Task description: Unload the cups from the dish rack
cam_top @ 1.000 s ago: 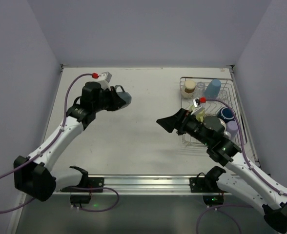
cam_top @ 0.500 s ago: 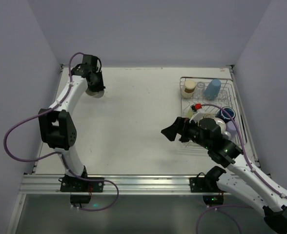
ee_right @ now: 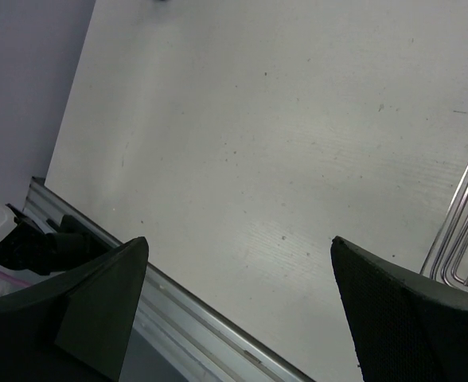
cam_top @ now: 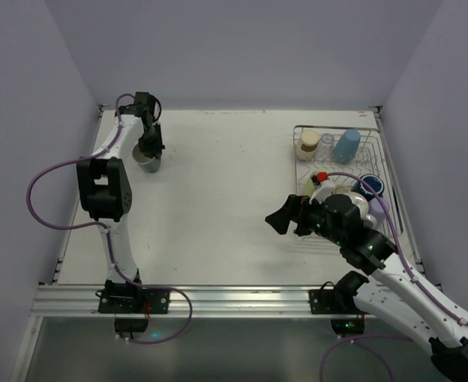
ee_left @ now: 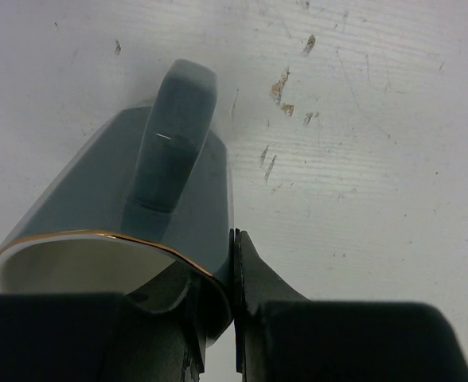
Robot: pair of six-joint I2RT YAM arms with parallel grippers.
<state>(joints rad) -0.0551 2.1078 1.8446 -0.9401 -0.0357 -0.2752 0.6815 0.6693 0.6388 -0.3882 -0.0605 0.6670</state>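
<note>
My left gripper (cam_top: 148, 150) is at the far left of the table, shut on the wall of a grey-blue mug (cam_top: 147, 163). In the left wrist view the mug (ee_left: 138, 199) has a gold rim, a cream inside and a handle facing up. One finger is inside the rim and one outside, so the gripper (ee_left: 218, 251) pinches the wall. The mug is at or just above the tabletop. My right gripper (cam_top: 282, 216) is open and empty left of the dish rack (cam_top: 385, 171), its fingers (ee_right: 99, 294) spread wide over bare table. The rack holds cream (cam_top: 308, 142), clear glass (cam_top: 327, 141), light blue (cam_top: 347, 145) and navy (cam_top: 369, 187) cups.
A lavender cup (cam_top: 379, 208) and a pale one (cam_top: 310, 185) lie partly hidden behind my right arm. Rack wires (ee_right: 465, 231) show at the right edge of the right wrist view. The metal front rail (ee_right: 194, 326) runs below the right gripper. Walls close the table on three sides.
My left arm has swung from mid-table to the far left back corner and lowered the mug towards the table. My right gripper has drawn back a little towards the rack.
</note>
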